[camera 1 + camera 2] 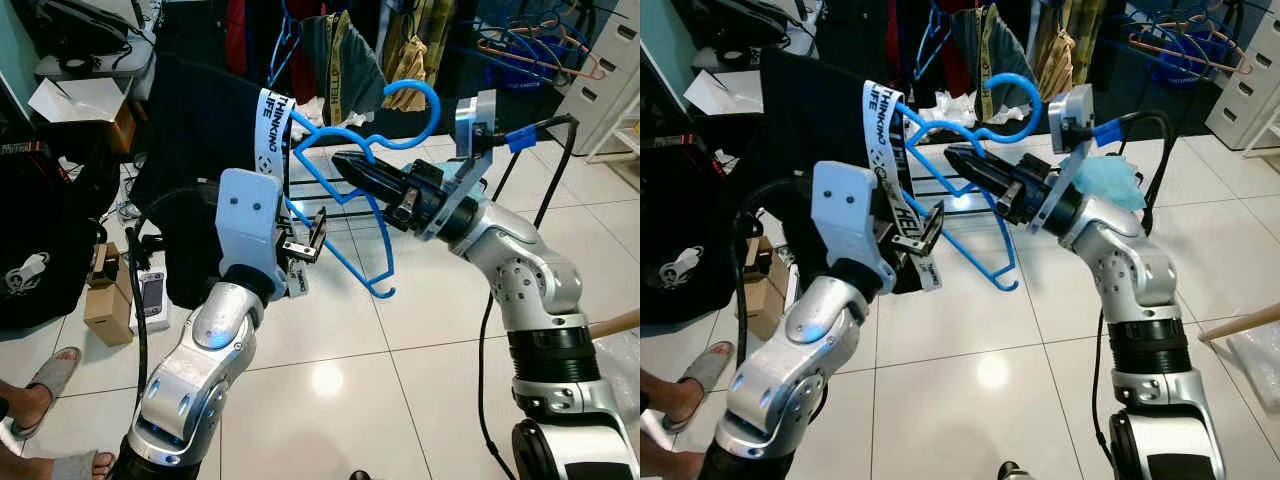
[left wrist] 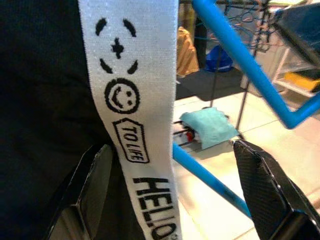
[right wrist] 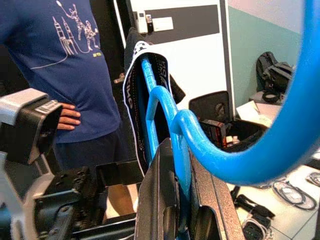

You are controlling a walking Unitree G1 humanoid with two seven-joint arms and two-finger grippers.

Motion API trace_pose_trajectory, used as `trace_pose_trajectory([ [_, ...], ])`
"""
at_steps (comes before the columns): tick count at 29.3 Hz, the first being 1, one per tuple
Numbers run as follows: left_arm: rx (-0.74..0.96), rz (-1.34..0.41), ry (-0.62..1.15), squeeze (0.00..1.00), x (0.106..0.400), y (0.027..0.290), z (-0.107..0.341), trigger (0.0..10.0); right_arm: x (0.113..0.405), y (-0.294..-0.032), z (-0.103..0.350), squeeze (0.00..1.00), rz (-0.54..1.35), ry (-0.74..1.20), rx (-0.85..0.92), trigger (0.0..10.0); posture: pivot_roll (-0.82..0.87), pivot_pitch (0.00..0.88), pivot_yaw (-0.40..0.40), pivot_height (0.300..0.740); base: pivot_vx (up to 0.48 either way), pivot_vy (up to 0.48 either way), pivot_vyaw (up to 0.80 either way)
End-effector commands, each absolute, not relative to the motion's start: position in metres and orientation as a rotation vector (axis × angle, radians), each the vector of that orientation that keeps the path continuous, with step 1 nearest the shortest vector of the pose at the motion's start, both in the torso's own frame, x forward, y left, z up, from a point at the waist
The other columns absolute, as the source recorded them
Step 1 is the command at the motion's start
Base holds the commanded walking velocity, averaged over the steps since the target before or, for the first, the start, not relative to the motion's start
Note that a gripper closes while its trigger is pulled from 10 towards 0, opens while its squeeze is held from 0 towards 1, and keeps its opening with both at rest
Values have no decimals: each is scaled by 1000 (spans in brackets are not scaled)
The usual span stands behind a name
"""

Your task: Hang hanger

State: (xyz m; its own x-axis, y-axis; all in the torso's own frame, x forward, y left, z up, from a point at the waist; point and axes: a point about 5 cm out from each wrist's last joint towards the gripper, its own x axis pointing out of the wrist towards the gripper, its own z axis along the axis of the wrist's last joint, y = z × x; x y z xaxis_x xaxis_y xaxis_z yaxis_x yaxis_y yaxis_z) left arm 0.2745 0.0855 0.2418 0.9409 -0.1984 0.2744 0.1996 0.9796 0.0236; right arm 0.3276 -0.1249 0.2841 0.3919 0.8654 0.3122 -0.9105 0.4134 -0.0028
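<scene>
Hanger (image 1: 345, 170), bright blue, sits up at chest height between the 2 arms. The right gripper (image 1: 352, 166) has its 2 black fingers closed on the neck just under the hook, which curls up above the wrist. A black garment (image 1: 195, 140) with a white printed strap (image 1: 272, 135) drapes over the hanger's left shoulder. The left gripper (image 1: 312, 238) is just beside that strap, fingers spread wide with nothing between them; in the left wrist view the strap and a blue bar run through the gap untouched. Behind the hanger stands a rack (image 1: 330, 40) crowded with clothes. White tiled floor (image 1: 330, 340) lies bare below. A person's sandalled foot (image 1: 45, 385) edges in at the far left.
</scene>
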Motion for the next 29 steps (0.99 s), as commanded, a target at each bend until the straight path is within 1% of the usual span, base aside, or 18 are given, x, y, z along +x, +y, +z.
trace_pose_trajectory([
  [1,22,-167,-268,0,277,89,240,10000,322,-122,290,0,1170,-309,175,10000,-1,152,-30,740,0,0,0],
  [4,35,-146,-269,0,278,92,240,10000,322,-122,290,0,1174,-310,175,10000,-3,151,-30,740,0,0,0],
  [5,49,-123,-271,0,279,96,239,9686,321,-122,291,0,1176,-311,174,10000,-6,152,-29,740,0,0,0],
  [6,64,-103,-274,0,280,101,240,9608,321,-123,291,0,1176,-312,172,10000,-6,152,-29,740,0,0,0],
  [8,64,-103,-274,0,280,101,240,9608,321,-123,291,0,1176,-312,172,10000,-6,152,-29,740,0,0,0],
  [9,80,-86,-278,0,281,106,240,9490,321,-125,291,0,1173,-312,169,10000,-6,153,-29,740,0,0,0],
  [10,80,-86,-278,0,281,106,240,9490,321,-125,291,0,1173,-312,169,10000,-6,153,-29,740,0,0,0],
  [12,111,-63,-287,0,281,116,242,9529,321,-130,290,0,1158,-308,159,10000,-4,154,-31,740,0,0,0],
  [16,149,-44,-286,0,279,126,241,9529,322,-136,289,0,1141,-303,151,10000,-3,155,-35,740,0,0,0],
  [27,156,-13,-308,0,279,133,245,9333,322,-140,285,0,1134,-279,137,10000,-1,156,-35,740,0,0,0],
  [28,154,-11,-318,0,280,132,248,8902,321,-140,284,0,1135,-276,137,10000,-1,156,-34,740,0,0,0],
  [29,154,-11,-325,0,280,131,249,8745,321,-140,284,0,1137,-274,137,10000,-1,156,-34,740,0,0,0],
])
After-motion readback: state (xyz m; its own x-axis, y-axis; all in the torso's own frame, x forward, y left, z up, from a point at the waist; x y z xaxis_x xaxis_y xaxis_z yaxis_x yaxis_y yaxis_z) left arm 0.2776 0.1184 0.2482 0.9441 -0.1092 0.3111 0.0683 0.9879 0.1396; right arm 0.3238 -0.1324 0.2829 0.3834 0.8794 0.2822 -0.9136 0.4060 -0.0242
